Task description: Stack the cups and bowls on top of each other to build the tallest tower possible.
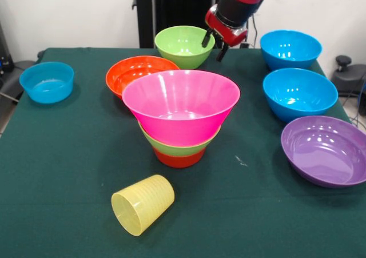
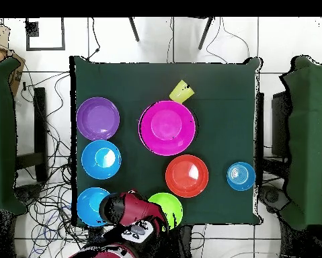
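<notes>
Bowls first: the big pink bowl (image 1: 180, 106) tops the tower (image 1: 179, 139) at mid-surface, nested on a lime green and an orange one, and all look empty, light, stiff and slick, so a rim pinch seems the likeliest hold. Loose purple bowl (image 1: 326, 150), blue, orange and lime green bowl (image 1: 183, 45) stand around it, empty. Smallest, the yellow cup (image 1: 143, 204) lies tipped near the tower; the claw (image 1: 214, 46) hangs spread, empty, at the lime bowl's rim.

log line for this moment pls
gripper: open, empty, at lime green bowl rim | tower: orange, green, pink | cup: on its side
</notes>
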`<control>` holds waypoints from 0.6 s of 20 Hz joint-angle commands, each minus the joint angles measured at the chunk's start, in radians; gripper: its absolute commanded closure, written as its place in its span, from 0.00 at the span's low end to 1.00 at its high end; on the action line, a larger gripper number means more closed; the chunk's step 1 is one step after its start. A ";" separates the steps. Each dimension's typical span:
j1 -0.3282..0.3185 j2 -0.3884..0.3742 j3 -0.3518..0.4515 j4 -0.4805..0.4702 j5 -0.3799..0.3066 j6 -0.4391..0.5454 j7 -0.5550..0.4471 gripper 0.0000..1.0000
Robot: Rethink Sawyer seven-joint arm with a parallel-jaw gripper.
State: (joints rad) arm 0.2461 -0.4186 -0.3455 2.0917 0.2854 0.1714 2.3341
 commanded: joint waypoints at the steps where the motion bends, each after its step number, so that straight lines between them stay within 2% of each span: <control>1: 0.000 0.032 0.113 0.011 0.030 -0.084 0.185 0.00; 12: 0.001 0.057 0.102 0.006 0.028 -0.101 0.185 0.00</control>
State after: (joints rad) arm 0.2473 -0.4118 -0.3452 2.0932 0.2854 0.1493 2.3341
